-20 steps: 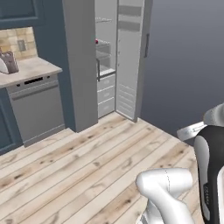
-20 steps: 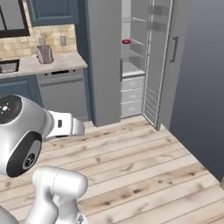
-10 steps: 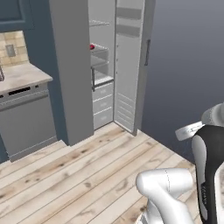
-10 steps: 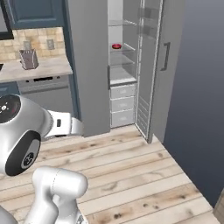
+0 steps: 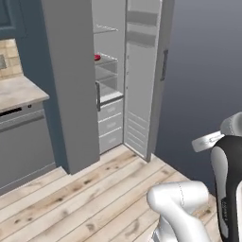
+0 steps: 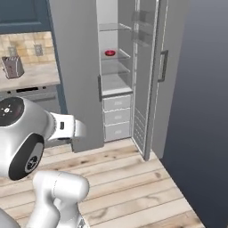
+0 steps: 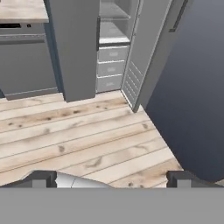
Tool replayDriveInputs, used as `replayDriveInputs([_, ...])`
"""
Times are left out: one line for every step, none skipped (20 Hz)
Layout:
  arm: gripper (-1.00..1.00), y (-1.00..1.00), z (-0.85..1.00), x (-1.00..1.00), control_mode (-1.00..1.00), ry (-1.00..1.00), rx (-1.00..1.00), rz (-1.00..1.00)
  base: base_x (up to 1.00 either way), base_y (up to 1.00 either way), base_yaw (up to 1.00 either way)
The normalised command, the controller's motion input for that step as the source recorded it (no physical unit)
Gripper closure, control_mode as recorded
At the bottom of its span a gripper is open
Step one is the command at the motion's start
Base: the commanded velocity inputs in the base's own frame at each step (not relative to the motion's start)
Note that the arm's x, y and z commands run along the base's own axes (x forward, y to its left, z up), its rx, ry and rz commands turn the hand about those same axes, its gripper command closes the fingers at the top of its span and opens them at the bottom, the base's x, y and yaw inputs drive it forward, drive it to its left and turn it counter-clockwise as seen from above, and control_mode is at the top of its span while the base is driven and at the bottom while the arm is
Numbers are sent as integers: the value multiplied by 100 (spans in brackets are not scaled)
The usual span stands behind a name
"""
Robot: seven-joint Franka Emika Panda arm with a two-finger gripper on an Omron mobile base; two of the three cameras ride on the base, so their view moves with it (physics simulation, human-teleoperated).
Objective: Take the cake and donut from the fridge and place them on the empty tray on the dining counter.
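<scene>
Inside the open fridge (image 6: 75, 80) a donut (image 6: 110, 53) sits shelved, while below, the end effector (image 7: 112, 179) gapes wide, empty.

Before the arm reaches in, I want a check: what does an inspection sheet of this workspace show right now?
Surface: light wood plank floor, bare between robot and fridge.
Job's things: fridge, right door swung open; donut on a wire shelf. Cake cannot be made out.
Clutter: toaster on the worktop.
Claw: claw open, holding nothing, aimed at the floor before the fridge.
Cables: nothing seen.
Surroundings: dishwasher under the worktop; three drawers low in the fridge.
</scene>
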Motion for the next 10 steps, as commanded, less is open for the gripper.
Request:
replayDriveInputs([-100, 0, 0, 0, 100, 0, 0, 0, 100, 0, 1])
replayDriveInputs([-100, 0, 0, 0, 100, 0, 0, 0, 100, 0, 1])
replayDriveInputs([-100, 0, 0, 0, 100, 0, 0, 0, 100, 0, 2])
replayDriveInputs([-100, 0, 0, 0, 100, 0, 0, 0, 100, 0, 3])
replayDriveInputs([-100, 0, 0, 0, 100, 0, 0, 0, 94, 0, 3])
replayDriveInputs([-100, 0, 0, 0, 100, 0, 0, 0, 79, -11, 1])
replayDriveInputs([-100, 0, 0, 0, 100, 0, 0, 0, 72, -18, 1])
replayDriveInputs([-100, 0, 0, 0, 100, 0, 0, 0, 67, -20, 1])
replayDriveInputs([-100, 0, 0, 0, 100, 0, 0, 0, 66, -19, 1])
replayDriveInputs([-100, 0, 0, 0, 100, 0, 0, 0, 65, -15, 0])
